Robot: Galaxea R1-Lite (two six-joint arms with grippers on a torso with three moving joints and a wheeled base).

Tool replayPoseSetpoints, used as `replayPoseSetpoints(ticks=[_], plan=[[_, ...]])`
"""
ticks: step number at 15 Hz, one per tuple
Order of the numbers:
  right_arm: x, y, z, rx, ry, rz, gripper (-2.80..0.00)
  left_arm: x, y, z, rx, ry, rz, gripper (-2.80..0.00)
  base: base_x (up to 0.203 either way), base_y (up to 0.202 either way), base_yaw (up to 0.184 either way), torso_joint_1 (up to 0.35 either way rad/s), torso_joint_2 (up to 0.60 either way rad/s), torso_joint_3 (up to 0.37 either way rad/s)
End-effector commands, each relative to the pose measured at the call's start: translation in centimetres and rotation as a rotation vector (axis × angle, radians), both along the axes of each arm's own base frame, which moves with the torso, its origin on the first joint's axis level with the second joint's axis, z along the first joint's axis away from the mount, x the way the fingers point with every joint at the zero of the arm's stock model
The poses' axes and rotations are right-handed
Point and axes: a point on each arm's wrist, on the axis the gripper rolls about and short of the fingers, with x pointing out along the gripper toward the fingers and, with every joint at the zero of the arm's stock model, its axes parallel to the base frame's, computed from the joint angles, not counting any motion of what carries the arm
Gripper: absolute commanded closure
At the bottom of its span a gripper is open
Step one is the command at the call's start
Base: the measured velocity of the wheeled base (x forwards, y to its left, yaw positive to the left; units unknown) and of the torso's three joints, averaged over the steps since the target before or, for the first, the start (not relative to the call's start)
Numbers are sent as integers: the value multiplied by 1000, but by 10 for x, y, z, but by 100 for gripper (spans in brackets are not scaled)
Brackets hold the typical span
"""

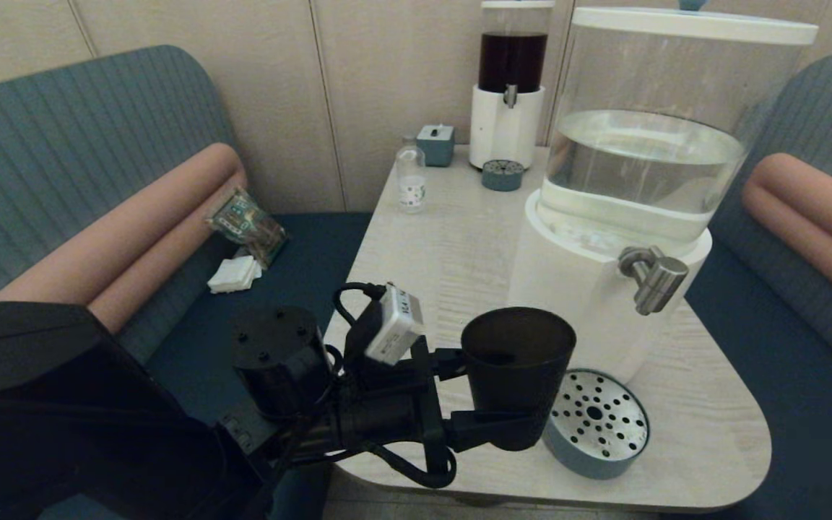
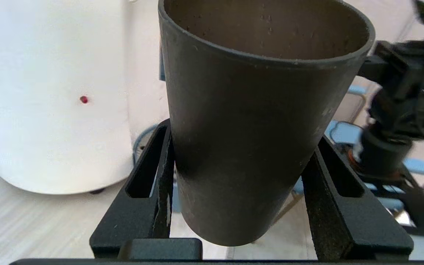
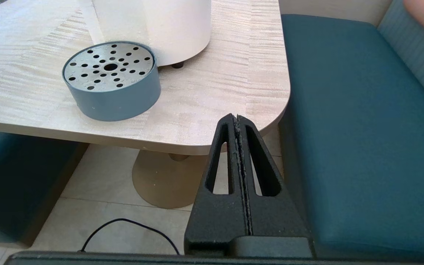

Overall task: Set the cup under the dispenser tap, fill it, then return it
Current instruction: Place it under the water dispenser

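Matte black cup (image 1: 517, 372), brushed-steel tap (image 1: 653, 278), blue-grey perforated drip tray (image 1: 596, 426)

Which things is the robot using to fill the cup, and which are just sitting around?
Using: cup, gripped by the left gripper; dispenser tap; drip tray.

Sitting around: small bottle; dark-liquid dispenser; snack packet on the sofa; right gripper, jaws closed, parked off the table's edge.

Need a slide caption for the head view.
Left gripper holds the black cup beside the drip tray, left of the steel dispenser tap.
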Motion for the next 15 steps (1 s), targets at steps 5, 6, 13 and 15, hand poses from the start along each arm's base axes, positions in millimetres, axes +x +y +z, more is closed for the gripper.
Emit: replayPoseSetpoints(ticks=[5, 6, 13, 15], plan=[[0, 0, 0, 0, -1, 0, 0, 19, -46, -30, 1, 14, -27, 0, 0, 0, 0, 0, 0, 0], [0, 0, 0, 0, -1, 0, 0, 23, -51, -36, 3, 19, -26, 0, 0, 0, 0, 0, 0, 0], [0, 0, 0, 0, -1, 0, 0, 51, -89, -55, -50, 0, -20, 0, 0, 0, 0, 0, 0, 0], [0, 0, 0, 0, -1, 0, 0, 52, -101, -69, -46, 16, -21, 0, 0, 0, 0, 0, 0, 0]])
